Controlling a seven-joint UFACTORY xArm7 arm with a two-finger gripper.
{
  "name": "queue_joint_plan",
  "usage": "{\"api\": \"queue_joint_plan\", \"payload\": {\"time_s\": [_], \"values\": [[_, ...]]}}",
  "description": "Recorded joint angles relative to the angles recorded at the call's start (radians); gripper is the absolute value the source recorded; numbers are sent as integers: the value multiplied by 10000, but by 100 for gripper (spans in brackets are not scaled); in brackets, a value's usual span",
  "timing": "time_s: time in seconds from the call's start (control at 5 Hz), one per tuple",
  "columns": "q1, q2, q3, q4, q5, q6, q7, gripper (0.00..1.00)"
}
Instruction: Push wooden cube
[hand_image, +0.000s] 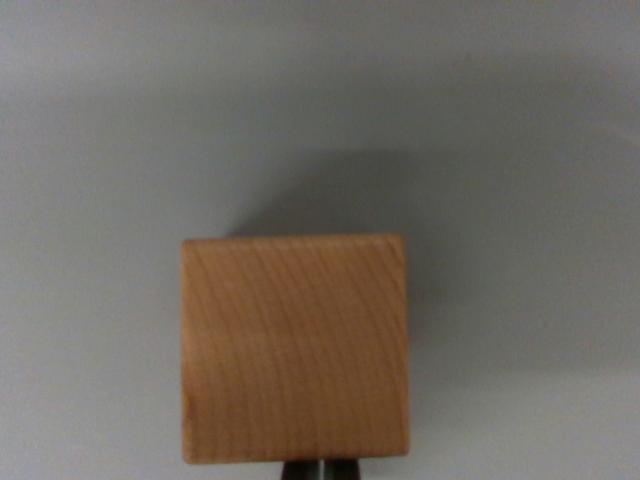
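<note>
A light wooden cube (295, 350) fills the lower middle of the wrist view, resting on a plain grey surface (320, 110). Its grain runs in faint curved lines and its shadow falls behind it toward the top. Just below the cube's near edge, at the bottom of the picture, the dark tips of my gripper (320, 470) show with only a thin line between them, so the fingers look closed together. They sit right against the cube's near face; whether they touch it is hard to tell.
Flat grey surface surrounds the cube on the wrist view's left, right and top. No other objects or edges show.
</note>
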Motion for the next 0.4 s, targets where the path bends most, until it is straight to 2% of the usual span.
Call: {"api": "queue_joint_plan", "payload": {"time_s": [0.2, 0.4], "values": [[2, 174, 18, 279, 13, 106, 20, 100], [2, 174, 18, 279, 13, 106, 20, 100]]}}
